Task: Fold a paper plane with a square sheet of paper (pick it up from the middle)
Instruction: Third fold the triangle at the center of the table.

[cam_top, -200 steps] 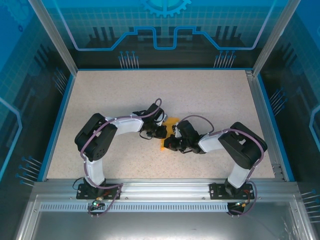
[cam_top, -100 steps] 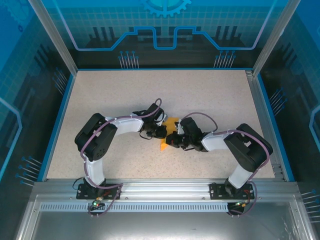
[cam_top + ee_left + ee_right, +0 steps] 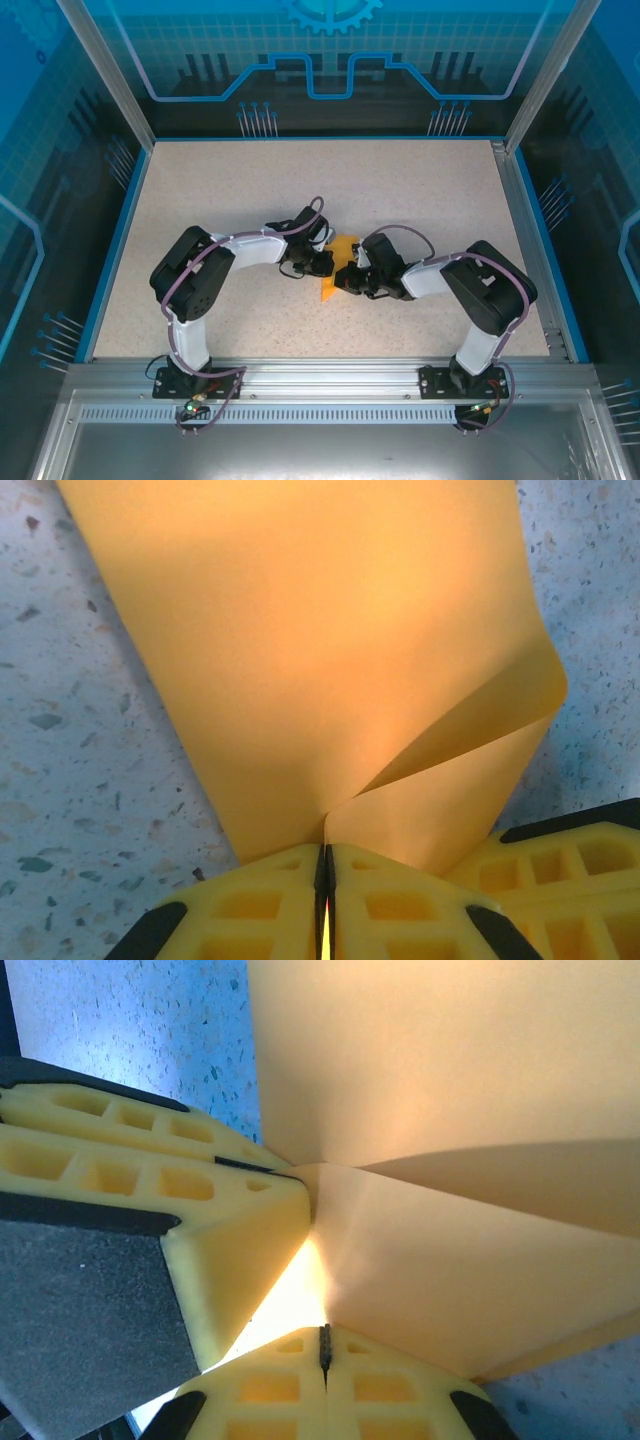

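My two sets of fingers met at the middle of the speckled table point(image 3: 300, 180), nearly nose to nose. Wide bare surface lay beyond my fingertips, out to the blue rim point(image 3: 113, 240) on my left and the far wall. Behind my wrists the table ran back to the aluminium rail point(image 3: 330, 375) where my arms were bolted. Between my two grippers there was almost no room.

The sheet of paper point(image 3: 320, 650) lay between and under my fingertips, part of it flat on the table and stretching away ahead of my left fingers. My left gripper point(image 3: 325, 855) was clenched on it: the yellow pads were pressed together with only a thin seam between them, and the paper ran straight into that seam. To the right of those fingertips a flap curled up off the flat part in a soft, rounded bend and came back down towards the pinch.

My right gripper point(image 3: 323, 1342) was closed tight as well, grasping the same sheet where its folds ran down into the seam, with my left fingers just beside it.

The paper was plain orange-yellow and smooth. It was partly folded, with layers overlapping and one sharp corner poking out towards my bases
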